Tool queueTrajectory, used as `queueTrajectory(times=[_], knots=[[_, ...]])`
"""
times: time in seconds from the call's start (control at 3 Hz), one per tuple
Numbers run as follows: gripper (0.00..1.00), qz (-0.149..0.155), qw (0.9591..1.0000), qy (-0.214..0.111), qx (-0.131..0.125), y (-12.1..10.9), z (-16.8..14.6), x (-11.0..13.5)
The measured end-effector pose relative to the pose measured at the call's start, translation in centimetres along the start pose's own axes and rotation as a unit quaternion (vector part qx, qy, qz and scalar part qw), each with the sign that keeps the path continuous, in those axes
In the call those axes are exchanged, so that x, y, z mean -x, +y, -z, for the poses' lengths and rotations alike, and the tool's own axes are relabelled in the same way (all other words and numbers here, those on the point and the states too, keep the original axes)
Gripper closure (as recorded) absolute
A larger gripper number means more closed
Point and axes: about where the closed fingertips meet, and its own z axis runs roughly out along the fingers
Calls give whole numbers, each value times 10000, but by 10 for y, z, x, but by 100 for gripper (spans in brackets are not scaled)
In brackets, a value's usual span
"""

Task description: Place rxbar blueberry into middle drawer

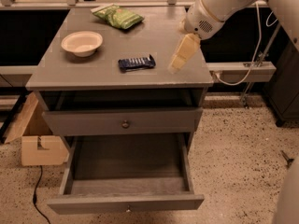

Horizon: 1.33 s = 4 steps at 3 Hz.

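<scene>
The rxbar blueberry [136, 62], a small dark-blue wrapper, lies flat on the grey cabinet top [154, 41], left of centre. My gripper [179, 62] hangs over the right part of the top, a short way to the right of the bar and apart from it, pointing down and left. The middle drawer [127, 197] is pulled out at the bottom, and its grey inside holds nothing. The drawer above it [124, 122] with a dark knob is partly pulled out.
A cream bowl [81, 42] sits at the top's left. A green crinkly snack bag [117, 16] lies at the back. A cardboard box [39, 143] stands on the floor at left. A grey rail with a cable [243, 70] runs at right.
</scene>
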Motion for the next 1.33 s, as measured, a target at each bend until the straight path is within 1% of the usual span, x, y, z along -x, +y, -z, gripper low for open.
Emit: queueTrajectory(times=[0.33,0.67,1.0,1.33], knots=[[0,128,9997,-155,166,-16,-22,7],[0,322,9970,-363,610,-47,-78,18],[0,287,9956,-371,815,-61,-109,21],[1,217,9963,-8,835,-71,-137,23]])
